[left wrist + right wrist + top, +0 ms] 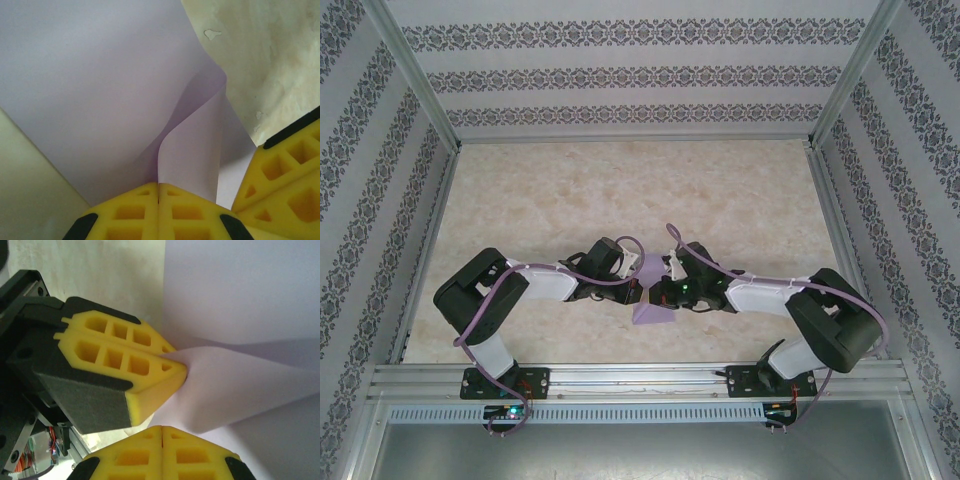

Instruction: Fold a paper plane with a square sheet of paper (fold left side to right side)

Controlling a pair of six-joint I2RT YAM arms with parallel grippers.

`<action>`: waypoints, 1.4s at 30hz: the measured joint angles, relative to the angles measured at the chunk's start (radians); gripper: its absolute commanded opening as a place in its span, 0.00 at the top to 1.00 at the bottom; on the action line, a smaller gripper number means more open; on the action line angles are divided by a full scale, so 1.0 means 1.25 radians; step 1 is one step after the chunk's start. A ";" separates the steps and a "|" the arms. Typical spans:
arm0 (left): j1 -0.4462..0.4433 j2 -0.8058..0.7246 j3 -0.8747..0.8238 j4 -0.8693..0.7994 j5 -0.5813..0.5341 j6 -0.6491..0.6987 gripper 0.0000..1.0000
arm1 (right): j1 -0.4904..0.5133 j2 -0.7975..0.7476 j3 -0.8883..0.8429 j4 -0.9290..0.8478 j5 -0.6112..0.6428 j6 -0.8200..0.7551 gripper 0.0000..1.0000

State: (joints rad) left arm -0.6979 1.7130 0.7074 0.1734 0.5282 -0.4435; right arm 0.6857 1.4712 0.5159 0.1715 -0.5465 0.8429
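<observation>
Paper [651, 316] mostly hidden; left end effector [159, 185] pinches its fold.

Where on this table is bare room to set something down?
Free: the table from the back wall to the arms, between the side rails. Crowded: near centre, where left tool and right tool pinch the purple sheet.

Overhead view looks down; wrist views closely share paper [100, 75].

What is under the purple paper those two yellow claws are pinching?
Around the purple paper the beige marbled table shows, so it likely continues underneath. The sheet, pinched by left gripper and right gripper, hides what lies directly below.
</observation>
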 measured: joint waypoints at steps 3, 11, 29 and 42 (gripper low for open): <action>0.000 0.000 0.000 0.000 0.000 0.001 0.99 | 0.000 0.015 0.007 0.006 0.000 0.000 1.00; 0.000 0.002 0.002 -0.001 0.000 0.011 0.99 | 0.005 0.052 0.011 0.007 0.007 -0.002 1.00; 0.000 0.008 0.012 -0.005 -0.001 0.015 0.93 | 0.005 0.074 0.012 -0.004 0.027 -0.003 1.00; 0.000 -0.146 0.024 -0.132 -0.088 0.011 0.82 | 0.005 0.074 0.002 0.009 0.027 -0.003 1.00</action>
State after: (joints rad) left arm -0.6979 1.5311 0.7372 0.0082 0.4187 -0.4301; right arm 0.6918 1.5639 0.5186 0.1833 -0.5129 0.8394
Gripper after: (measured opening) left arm 0.210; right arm 0.043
